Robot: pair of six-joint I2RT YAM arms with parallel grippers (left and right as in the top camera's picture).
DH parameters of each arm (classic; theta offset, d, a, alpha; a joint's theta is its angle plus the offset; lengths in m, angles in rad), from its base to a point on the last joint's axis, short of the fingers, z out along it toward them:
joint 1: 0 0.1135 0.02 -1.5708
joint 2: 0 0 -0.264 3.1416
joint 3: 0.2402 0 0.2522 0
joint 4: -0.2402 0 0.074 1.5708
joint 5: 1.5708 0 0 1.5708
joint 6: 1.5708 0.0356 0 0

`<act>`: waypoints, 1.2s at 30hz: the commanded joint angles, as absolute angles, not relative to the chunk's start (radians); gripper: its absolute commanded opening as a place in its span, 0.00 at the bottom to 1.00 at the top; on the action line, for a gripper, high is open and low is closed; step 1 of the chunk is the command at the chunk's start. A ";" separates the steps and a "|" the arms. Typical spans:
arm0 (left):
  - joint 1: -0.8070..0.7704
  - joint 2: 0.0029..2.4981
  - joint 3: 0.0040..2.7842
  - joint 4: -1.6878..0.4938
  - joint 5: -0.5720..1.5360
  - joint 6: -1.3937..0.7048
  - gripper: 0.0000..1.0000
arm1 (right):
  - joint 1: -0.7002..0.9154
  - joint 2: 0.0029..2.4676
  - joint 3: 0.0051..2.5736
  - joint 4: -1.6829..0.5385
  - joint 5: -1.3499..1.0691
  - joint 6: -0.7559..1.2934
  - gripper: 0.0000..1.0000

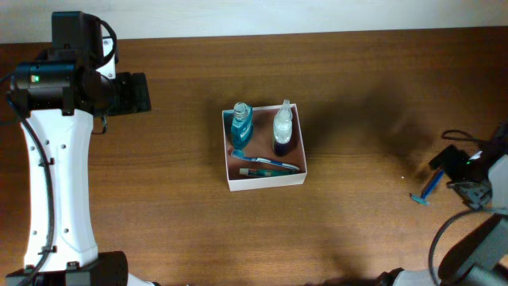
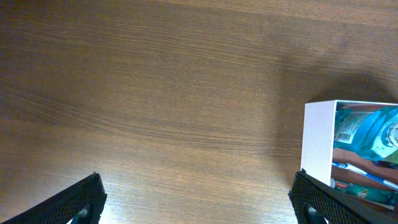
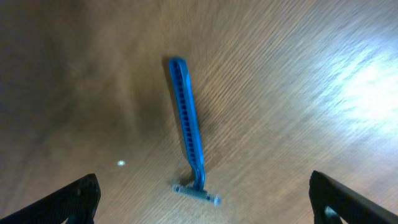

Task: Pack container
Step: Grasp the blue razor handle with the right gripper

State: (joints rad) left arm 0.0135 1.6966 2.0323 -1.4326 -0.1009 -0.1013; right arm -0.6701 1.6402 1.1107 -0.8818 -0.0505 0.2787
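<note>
The container [image 1: 265, 182] is a square white-walled box at the table's middle. It holds a teal bottle [image 1: 241, 125], a clear bottle with a dark base [image 1: 282, 127] and a toothbrush [image 1: 266, 164]. Its white wall [image 2: 318, 143] shows at the right of the left wrist view. A blue razor [image 1: 429, 187] lies on the table at the far right. In the right wrist view the razor [image 3: 188, 127] lies flat between the fingers of my right gripper [image 3: 205, 202], which is open and empty. My left gripper [image 2: 199, 202] is open and empty over bare wood left of the container.
The wooden table [image 1: 175, 191] spans the view. The left arm's white link [image 1: 59, 183] stands at the left edge. A small white speck [image 3: 120, 163] lies on the wood left of the razor.
</note>
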 commanded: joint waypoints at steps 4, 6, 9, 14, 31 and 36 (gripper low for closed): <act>0.016 1.703 2.029 -1.436 -0.090 -0.096 0.96 | -0.641 1.840 1.102 -0.832 -0.067 0.286 0.99; 0.016 1.703 2.029 -1.436 -0.090 -0.096 0.96 | -0.641 1.874 1.102 -0.822 -0.067 0.286 0.98; 0.016 1.703 2.029 -1.436 -0.090 -0.096 0.96 | -0.641 1.890 1.102 -0.810 -0.067 0.286 0.99; 0.016 1.703 2.029 -1.436 -0.090 -0.096 0.96 | -0.641 1.908 1.101 -0.806 -0.051 0.286 0.87; 0.016 1.703 2.029 -1.434 -0.090 -0.096 0.96 | -0.641 1.908 1.102 -0.803 -0.053 0.286 0.09; 0.016 1.703 2.029 -1.434 -0.090 -0.096 0.96 | -0.641 1.908 1.102 -0.797 -0.083 0.286 0.04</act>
